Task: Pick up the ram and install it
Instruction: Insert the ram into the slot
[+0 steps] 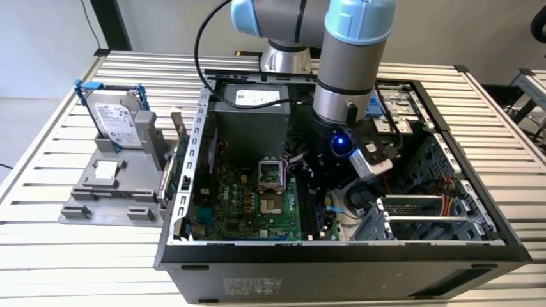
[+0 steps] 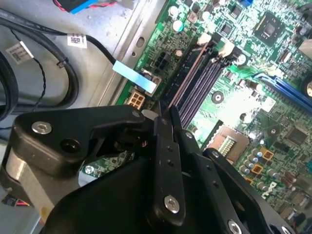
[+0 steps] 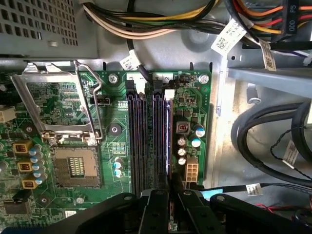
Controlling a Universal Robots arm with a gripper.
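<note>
We see the ram [image 3: 169, 146], a thin dark edge-on stick, gripped between our gripper's [image 3: 170, 195] closed jaws over the memory slots [image 3: 139, 141].

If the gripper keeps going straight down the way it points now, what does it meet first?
Most likely the black memory slots on the green motherboard: in both wrist views the gripper sits right over their near end. How far above them is unclear.
</note>
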